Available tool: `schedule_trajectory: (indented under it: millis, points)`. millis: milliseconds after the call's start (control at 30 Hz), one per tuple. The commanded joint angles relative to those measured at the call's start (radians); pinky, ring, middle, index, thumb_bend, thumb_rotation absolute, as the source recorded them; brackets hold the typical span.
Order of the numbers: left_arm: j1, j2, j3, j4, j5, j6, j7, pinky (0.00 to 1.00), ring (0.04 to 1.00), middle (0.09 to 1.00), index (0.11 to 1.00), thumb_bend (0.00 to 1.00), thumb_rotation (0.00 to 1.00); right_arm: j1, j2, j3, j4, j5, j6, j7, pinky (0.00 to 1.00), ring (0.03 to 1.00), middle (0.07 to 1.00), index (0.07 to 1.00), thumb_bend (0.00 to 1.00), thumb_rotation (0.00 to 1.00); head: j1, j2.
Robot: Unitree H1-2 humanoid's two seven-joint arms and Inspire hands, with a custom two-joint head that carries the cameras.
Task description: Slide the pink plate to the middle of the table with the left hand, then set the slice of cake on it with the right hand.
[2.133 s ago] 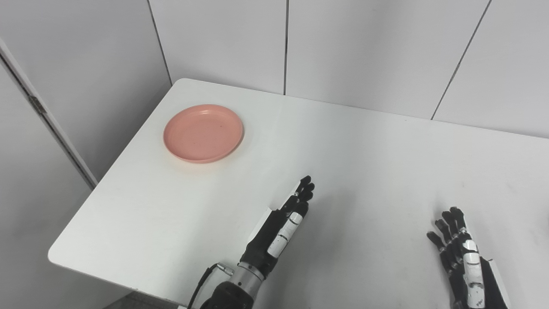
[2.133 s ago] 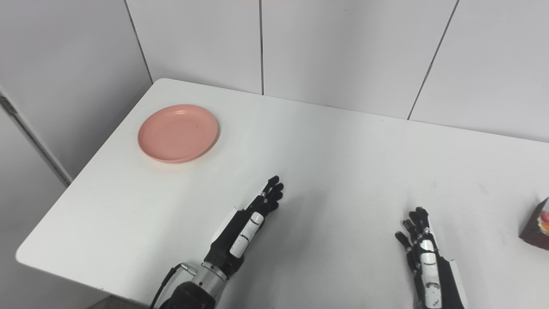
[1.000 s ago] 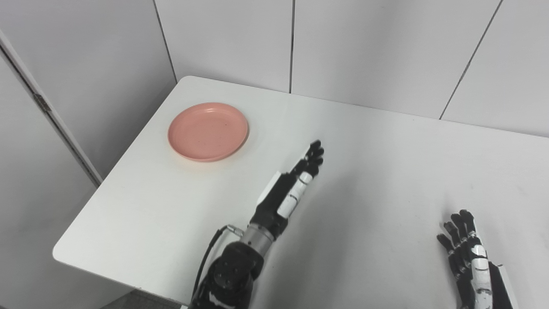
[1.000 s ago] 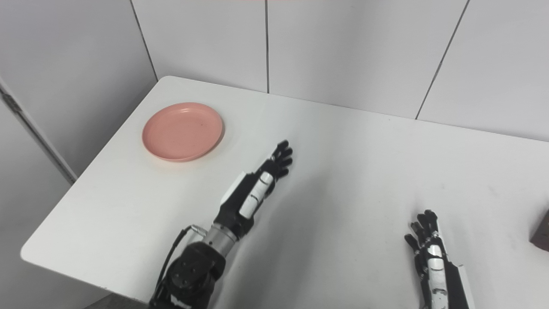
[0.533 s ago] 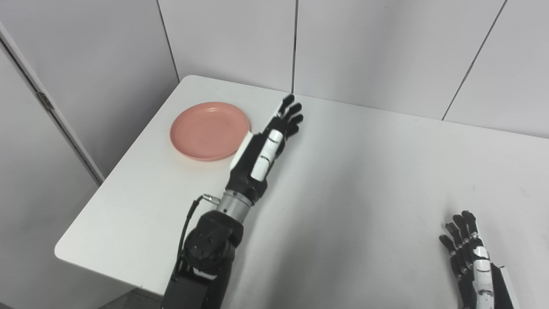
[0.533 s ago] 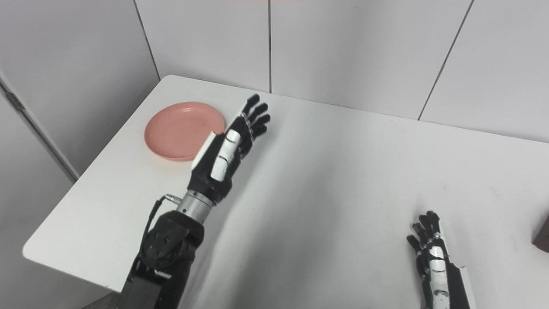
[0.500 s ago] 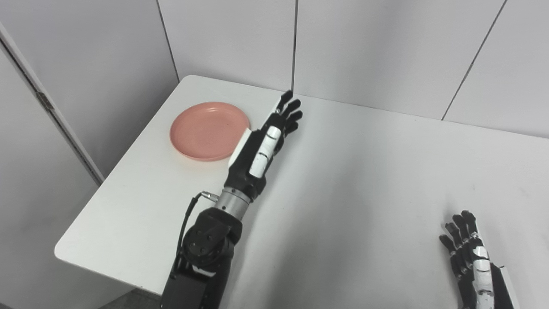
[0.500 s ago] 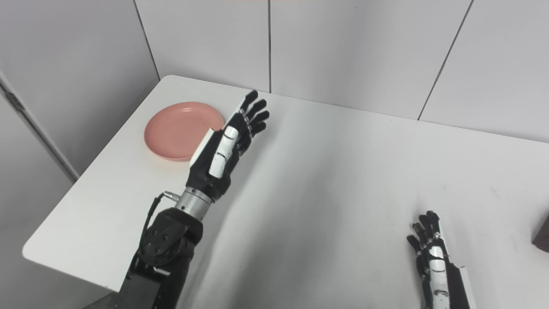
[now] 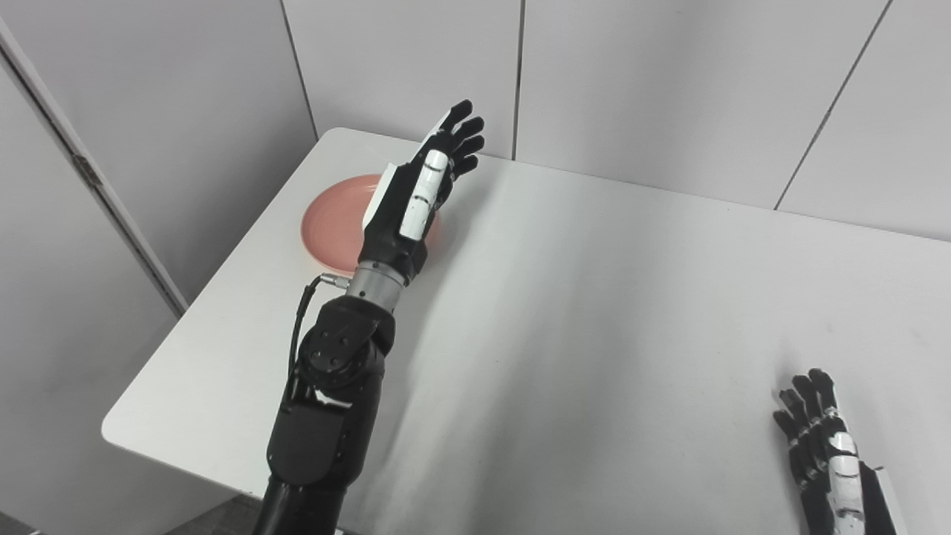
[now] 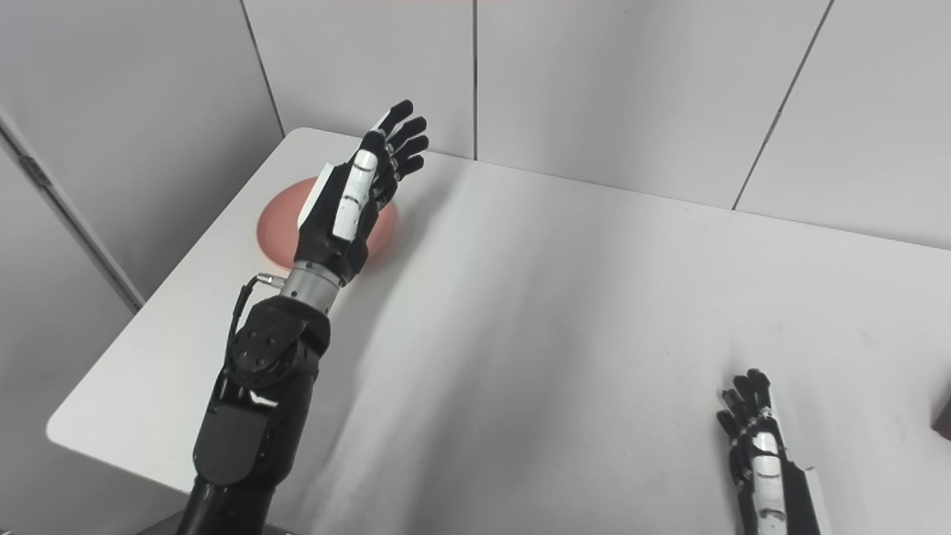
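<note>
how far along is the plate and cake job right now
Nothing is finished. The pink plate sits near the table's far left corner, not in the middle. In hand: the left hand is open, raised over the plate, not visibly touching it. Left: slide the plate to the middle, then place the cake, barely visible at the right eye view's edge. The right hand rests open.
</note>
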Motion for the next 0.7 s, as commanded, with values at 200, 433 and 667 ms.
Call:
schedule_trajectory:
  millis: [200,433,667]
  points:
    - [-0.121,0.083,0.057,0.093,-0.011,-0.047,0.021,0.88,0.883,0.892,0.890,0.49,1.00,0.017,-0.008,-0.006,0.017,0.012,0.003,0.002,1.00,0.975,0.984,1.000,0.34,1.00,0.006,-0.005]
    - [-0.177,0.122,0.108,0.179,-0.043,-0.036,0.049,0.85,0.863,0.868,0.857,0.46,1.00,0.018,-0.012,-0.006,0.019,0.020,0.003,0.005,1.00,0.978,0.987,1.000,0.33,1.00,0.012,-0.008]
    - [-0.198,0.173,0.140,0.232,-0.057,-0.025,0.058,0.86,0.861,0.872,0.860,0.45,1.00,0.022,-0.014,-0.006,0.016,0.023,0.002,0.004,1.00,0.979,0.986,1.000,0.32,1.00,0.014,-0.006]
